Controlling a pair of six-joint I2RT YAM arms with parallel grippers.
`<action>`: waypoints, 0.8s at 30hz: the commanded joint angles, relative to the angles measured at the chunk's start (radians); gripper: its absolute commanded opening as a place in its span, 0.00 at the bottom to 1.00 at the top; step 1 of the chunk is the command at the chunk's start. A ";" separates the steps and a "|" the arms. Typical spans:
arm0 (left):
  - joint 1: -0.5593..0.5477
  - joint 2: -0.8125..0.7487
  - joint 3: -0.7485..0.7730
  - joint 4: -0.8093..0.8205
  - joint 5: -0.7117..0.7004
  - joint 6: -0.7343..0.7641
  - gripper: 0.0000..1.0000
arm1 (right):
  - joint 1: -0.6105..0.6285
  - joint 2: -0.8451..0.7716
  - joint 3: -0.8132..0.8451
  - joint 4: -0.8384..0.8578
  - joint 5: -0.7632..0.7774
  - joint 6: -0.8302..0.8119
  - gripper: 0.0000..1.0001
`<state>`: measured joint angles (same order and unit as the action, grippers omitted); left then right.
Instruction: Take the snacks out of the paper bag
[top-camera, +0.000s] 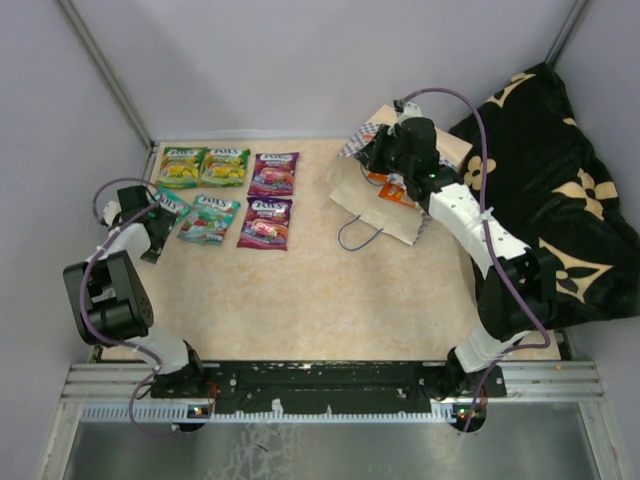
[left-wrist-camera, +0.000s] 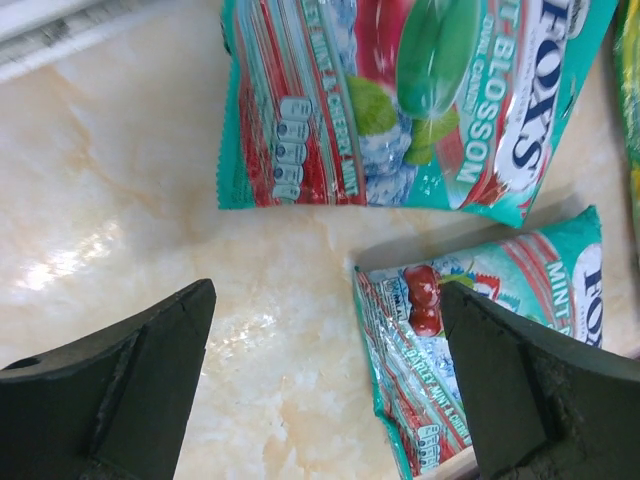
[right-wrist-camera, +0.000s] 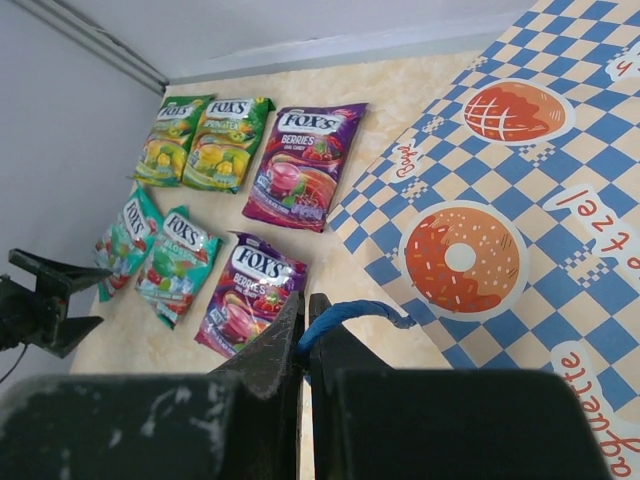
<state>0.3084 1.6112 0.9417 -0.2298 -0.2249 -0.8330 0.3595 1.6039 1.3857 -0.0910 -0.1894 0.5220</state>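
Several FOX'S snacks lie flat at the table's back left: two green-yellow pouches (top-camera: 203, 167), two purple ones (top-camera: 268, 198) and two teal ones (top-camera: 207, 218). My left gripper (left-wrist-camera: 325, 310) hangs open just above the table with nothing between its fingers; its right finger overlaps the nearer teal pouch (left-wrist-camera: 470, 340), and the other teal pouch (left-wrist-camera: 420, 100) lies just beyond. The paper bag (top-camera: 385, 205), with checkered band and donut prints (right-wrist-camera: 520, 190), lies at the back right. My right gripper (right-wrist-camera: 305, 330) is shut on the bag's blue cord handle (right-wrist-camera: 350, 312). Something orange-red (top-camera: 392, 188) shows on the bag below that gripper.
A black cloth with tan flowers (top-camera: 560, 200) is heaped along the right side, behind my right arm. The bag's other blue handle loop (top-camera: 358, 235) lies on the table. Grey walls close in the table at the left and back.
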 joint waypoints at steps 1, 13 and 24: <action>0.007 -0.066 0.044 -0.072 -0.153 0.066 1.00 | -0.008 -0.035 0.020 0.029 -0.007 -0.019 0.00; 0.089 -0.061 -0.031 0.067 -0.220 0.111 0.81 | -0.053 -0.028 0.025 0.031 -0.034 -0.034 0.00; 0.090 0.105 0.019 0.151 -0.219 0.143 0.62 | -0.122 -0.029 -0.023 0.065 -0.093 -0.019 0.00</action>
<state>0.3962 1.6695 0.9161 -0.1310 -0.4416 -0.7059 0.2680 1.6054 1.3769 -0.0860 -0.2451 0.5060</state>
